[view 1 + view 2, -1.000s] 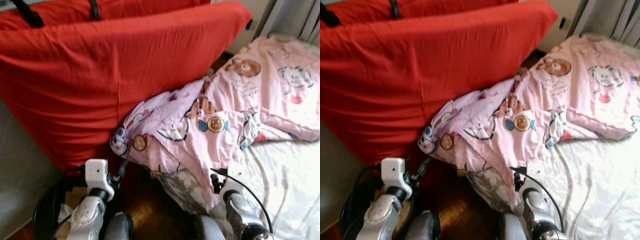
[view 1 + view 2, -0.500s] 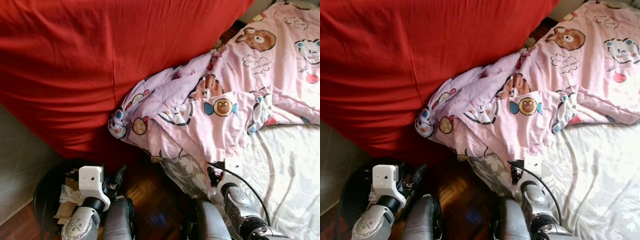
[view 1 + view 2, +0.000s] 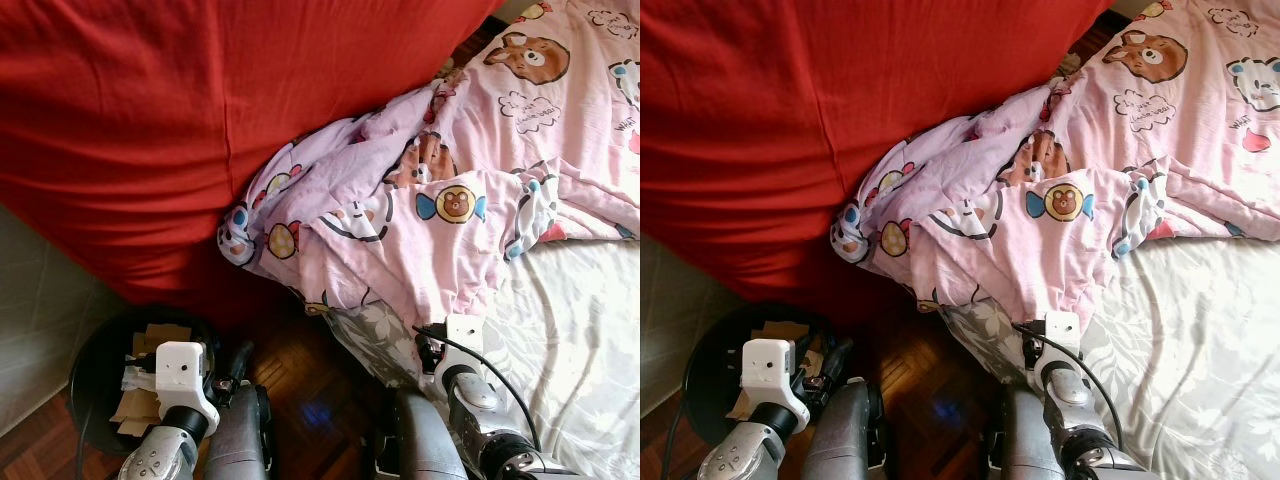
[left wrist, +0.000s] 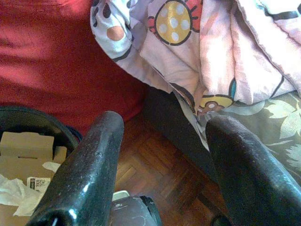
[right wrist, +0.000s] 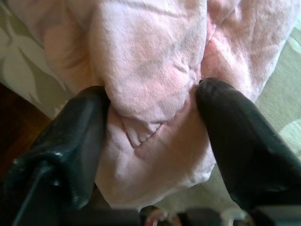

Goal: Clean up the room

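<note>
The pink cartoon-print quilt (image 3: 440, 200) lies rumpled on the bed's near-left edge, spilling against a big red cushion (image 3: 200, 120). The right gripper (image 5: 150, 113) is open around its near hem; the left gripper (image 4: 164, 155) hangs open above parquet floor (image 3: 300, 390). Likely next: pull the quilt straight.

Bright daylight washes over the white sheet (image 3: 590, 330), near glare at its far side. Deep shadow lies beneath the red cushion (image 3: 200, 120). Head views are sharp; wrist views look soft close up.
</note>
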Controlling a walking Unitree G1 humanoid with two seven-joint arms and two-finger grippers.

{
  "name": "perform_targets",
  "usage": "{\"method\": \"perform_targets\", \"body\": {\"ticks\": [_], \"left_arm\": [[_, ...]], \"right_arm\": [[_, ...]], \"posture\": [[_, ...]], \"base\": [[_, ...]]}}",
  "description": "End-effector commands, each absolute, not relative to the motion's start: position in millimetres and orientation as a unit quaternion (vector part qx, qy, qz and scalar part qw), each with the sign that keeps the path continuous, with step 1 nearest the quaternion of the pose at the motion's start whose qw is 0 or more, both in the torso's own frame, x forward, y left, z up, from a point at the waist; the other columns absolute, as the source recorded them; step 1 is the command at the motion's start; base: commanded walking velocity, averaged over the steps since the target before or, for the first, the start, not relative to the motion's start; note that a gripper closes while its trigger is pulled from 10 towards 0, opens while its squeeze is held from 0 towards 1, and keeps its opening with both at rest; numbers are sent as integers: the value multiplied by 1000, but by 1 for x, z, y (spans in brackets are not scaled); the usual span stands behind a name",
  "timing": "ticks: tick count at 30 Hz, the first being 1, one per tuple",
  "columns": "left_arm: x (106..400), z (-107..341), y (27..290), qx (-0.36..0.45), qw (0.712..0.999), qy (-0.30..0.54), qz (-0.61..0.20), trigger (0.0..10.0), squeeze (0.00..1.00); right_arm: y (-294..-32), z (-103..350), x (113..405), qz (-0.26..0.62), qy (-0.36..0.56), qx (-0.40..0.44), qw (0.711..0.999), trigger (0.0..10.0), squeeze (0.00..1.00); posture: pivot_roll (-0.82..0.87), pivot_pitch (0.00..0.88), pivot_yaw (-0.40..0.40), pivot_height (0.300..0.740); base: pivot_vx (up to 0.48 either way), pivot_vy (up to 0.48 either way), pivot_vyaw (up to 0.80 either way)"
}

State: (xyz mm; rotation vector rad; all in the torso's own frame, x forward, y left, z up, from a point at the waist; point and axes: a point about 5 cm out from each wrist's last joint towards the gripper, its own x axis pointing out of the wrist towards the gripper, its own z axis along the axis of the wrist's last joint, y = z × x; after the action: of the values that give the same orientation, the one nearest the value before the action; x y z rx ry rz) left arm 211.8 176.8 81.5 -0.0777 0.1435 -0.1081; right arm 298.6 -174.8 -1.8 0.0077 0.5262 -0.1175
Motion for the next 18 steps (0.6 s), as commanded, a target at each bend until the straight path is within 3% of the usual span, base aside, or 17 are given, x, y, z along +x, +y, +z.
{"method": "perform_targets", "body": {"ticks": [1,18], "left_arm": [[206,80,176,-42,994,83,-53,10000,0],[211,78,178,-40,994,90,-51,10000,0]], "right_arm": [[-177,-14,287,-65,290,-3,955,0,0],[-179,-21,279,-74,301,0,951,0,0]], "posture": [[123,363,-25,631],[125,369,-13,631]], "base": [[0,0,0],[0,0,0]]}}
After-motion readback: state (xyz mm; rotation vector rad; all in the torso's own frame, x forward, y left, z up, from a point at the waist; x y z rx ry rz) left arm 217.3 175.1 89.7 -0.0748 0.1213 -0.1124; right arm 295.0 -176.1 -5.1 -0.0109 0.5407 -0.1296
